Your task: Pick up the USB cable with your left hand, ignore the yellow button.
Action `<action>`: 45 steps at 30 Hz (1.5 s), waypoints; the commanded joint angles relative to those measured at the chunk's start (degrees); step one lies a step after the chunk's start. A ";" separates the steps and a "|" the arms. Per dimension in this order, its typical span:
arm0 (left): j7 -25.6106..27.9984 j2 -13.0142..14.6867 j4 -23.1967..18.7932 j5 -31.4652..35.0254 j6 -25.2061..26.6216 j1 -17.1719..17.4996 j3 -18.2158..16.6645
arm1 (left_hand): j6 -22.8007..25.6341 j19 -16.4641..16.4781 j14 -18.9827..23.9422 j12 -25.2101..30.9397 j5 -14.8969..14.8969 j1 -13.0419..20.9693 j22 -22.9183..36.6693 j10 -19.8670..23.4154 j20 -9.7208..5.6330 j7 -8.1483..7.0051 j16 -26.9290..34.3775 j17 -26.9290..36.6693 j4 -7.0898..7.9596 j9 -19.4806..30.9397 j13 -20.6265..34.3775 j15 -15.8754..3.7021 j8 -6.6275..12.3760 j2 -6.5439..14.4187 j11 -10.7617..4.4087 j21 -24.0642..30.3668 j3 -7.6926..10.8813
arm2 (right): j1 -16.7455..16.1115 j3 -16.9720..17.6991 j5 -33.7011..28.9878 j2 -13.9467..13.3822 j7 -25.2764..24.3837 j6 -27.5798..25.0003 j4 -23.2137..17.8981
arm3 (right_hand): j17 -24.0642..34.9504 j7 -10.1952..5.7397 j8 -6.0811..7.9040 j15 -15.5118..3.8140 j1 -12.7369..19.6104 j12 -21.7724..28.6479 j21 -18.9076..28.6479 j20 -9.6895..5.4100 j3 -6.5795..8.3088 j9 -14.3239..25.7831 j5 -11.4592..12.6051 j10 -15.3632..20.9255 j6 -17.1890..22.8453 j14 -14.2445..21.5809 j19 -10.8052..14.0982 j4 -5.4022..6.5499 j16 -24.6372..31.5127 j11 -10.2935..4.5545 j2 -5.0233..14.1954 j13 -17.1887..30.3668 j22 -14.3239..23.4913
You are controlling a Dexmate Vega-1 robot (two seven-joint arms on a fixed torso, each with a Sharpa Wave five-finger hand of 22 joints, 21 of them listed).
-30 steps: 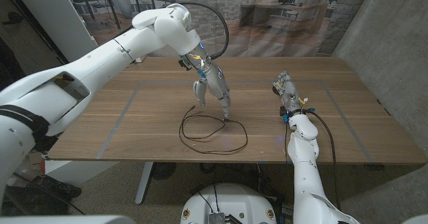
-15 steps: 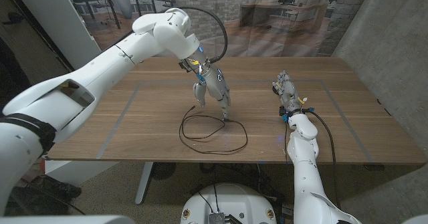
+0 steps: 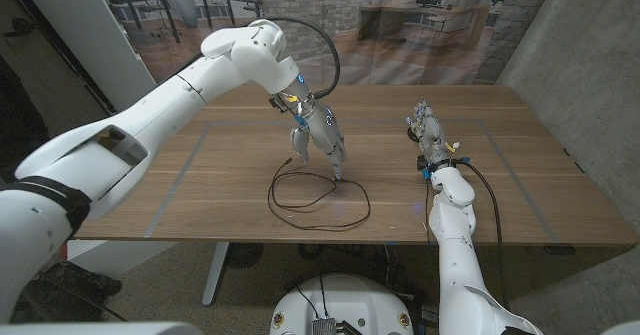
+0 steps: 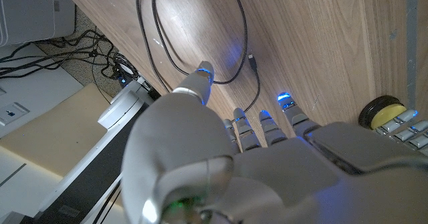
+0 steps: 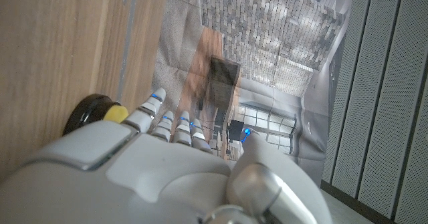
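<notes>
Cable work is only just starting. The USB cable (image 3: 318, 197) is a thin black loop lying on the wooden surface (image 3: 520, 195), a little left of the middle of the head view and near the lower edge of the wood. The left hand (image 3: 318, 135) hangs just above the top of that loop, with its fingers pointing down and spread apart. It holds nothing. In the left wrist view the fingertips (image 4: 204, 70) are close to the cable (image 4: 244, 47), and the little plug end lies just past them, but I cannot tell if any finger touches the wire. So the reaching looks nearly done. The grabbing and the lifting are not done yet, because the whole cable lies on the wood. The right hand (image 3: 427, 130) waits at the right of the head view, well apart from the cable, with its fingers straight and nothing in them. The yellow button (image 5: 100, 115) sits just beside the right hand's fingertips in the right wrist view. I cannot tell if they touch it. It should be left alone.
</notes>
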 commanded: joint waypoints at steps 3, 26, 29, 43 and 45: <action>0.00 -1.44 0.38 1.29 -2.53 2.20 -2.33 | 0.25 0.11 0.26 0.21 -0.27 0.19 0.06 0.13 -0.17 -0.34 0.25 0.17 -0.02 0.33 0.20 -1.38 -0.09 0.17 0.05 -0.16 -0.52 | 0.22 -0.17 0.33 -0.03 0.16 1.19 -0.01 | 0.09 0.20 0.42 0.21 -0.53 0.53 0.39 0.01 0.18 0.26 0.39 0.65 0.30 0.42 0.51 -0.47 0.30 0.12 -0.01 0.08 0.27; 0.00 -0.82 0.49 1.78 -4.97 3.07 -0.80 | 1.64 0.52 1.05 0.66 -0.37 0.63 0.09 1.25 0.02 -0.19 0.44 0.14 -0.04 0.34 0.32 -1.95 0.17 0.61 0.01 -0.31 -1.37 | 0.43 -0.68 0.57 0.12 0.34 2.72 -0.13 | 0.10 0.22 0.39 0.31 -0.69 0.49 0.34 0.09 0.14 0.26 0.43 0.76 0.35 0.58 0.64 -0.51 0.29 0.16 -0.12 0.08 0.27; 0.00 -0.92 0.21 2.77 -5.21 3.57 -1.31 | 1.65 0.56 1.04 0.65 -0.39 0.65 0.09 1.24 0.23 -0.18 0.41 0.13 -0.01 0.34 0.34 -1.92 0.13 0.70 0.17 -0.34 -1.50 | 0.63 -0.71 0.83 0.12 0.52 3.04 0.04 | 0.10 0.23 0.38 0.30 -0.71 0.49 0.33 0.13 0.14 0.26 0.43 0.76 0.34 0.60 0.66 -0.51 0.29 0.12 -0.13 0.08 0.27; 0.00 -1.54 0.50 4.68 -7.42 5.02 -2.52 | 2.09 0.71 0.99 0.66 -0.44 0.74 0.10 1.31 0.41 -0.07 0.34 0.12 0.01 0.34 0.39 -1.84 0.15 0.87 0.17 -0.43 -1.92 | 0.66 -1.32 1.34 0.32 1.23 4.77 -0.77 | 0.11 0.33 0.37 0.34 -0.82 0.50 0.32 0.20 0.09 0.26 0.46 0.91 0.39 0.74 0.75 -0.52 0.30 0.22 -0.22 0.08 0.27; 0.00 -1.87 0.18 5.39 -7.88 5.61 -3.48 | 2.27 0.84 1.05 0.69 -0.45 0.80 0.10 1.40 0.46 -0.08 0.35 0.11 0.00 0.33 0.40 -1.83 0.18 0.92 0.16 -0.42 -2.02 | 0.72 -1.48 1.42 0.32 1.43 5.12 -0.86 | 0.11 0.32 0.37 0.35 -0.84 0.51 0.33 0.19 0.08 0.25 0.47 0.95 0.40 0.78 0.80 -0.53 0.30 0.26 -0.24 0.08 0.26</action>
